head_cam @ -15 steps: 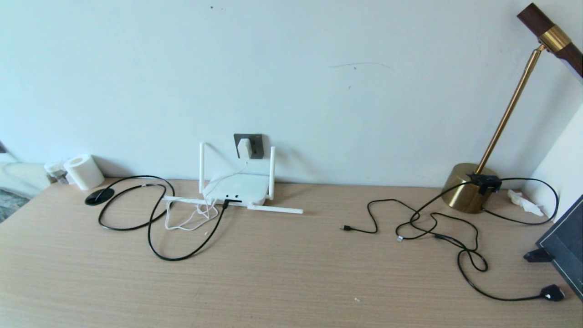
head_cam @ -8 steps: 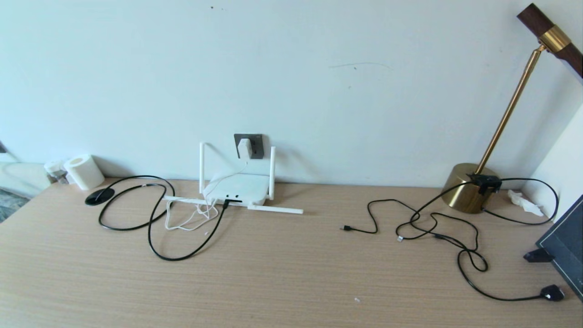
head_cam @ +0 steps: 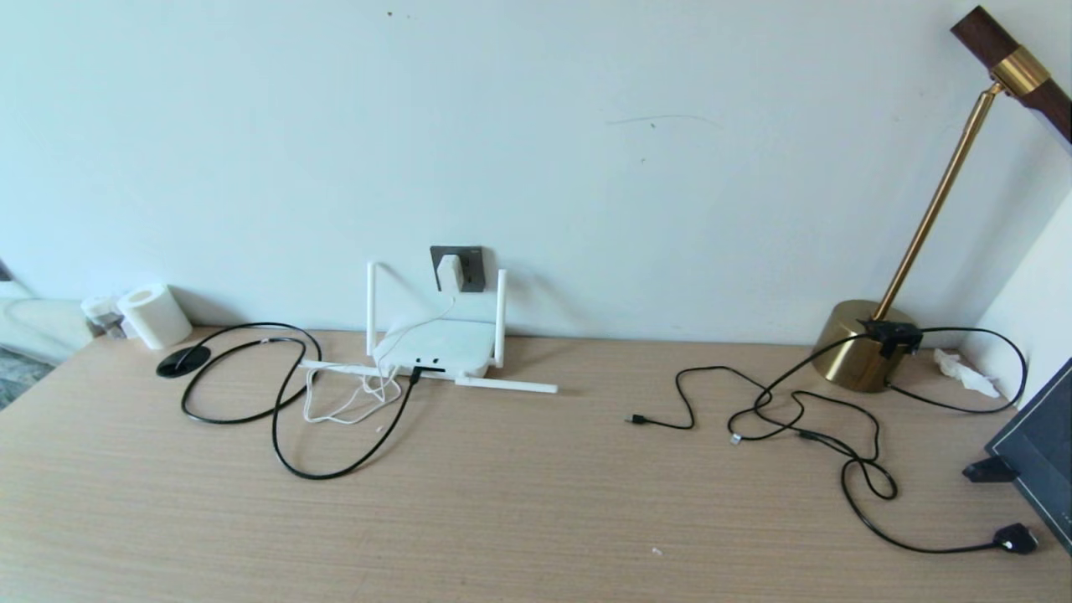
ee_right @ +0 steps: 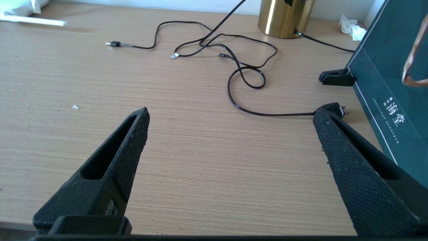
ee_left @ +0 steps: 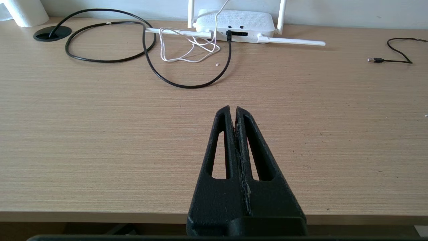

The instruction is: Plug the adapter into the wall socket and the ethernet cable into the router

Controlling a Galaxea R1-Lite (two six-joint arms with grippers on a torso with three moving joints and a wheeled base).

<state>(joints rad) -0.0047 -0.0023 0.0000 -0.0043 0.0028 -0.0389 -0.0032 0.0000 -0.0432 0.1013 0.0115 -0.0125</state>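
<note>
Left wrist view, clenched left gripper well short of plugged-in ethernet cable, right gripper released.

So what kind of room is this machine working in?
Probably a home or office desk against a wall: a wooden desk carries a white router, a brass desk lamp and loose cables, with a wall socket just above.

A brass lamp base stands by the wall at the desk's right end, thin black cables looping before it. A dark green box leans nearby. 1 paper roll lies far left beside a round black grommet.
</note>
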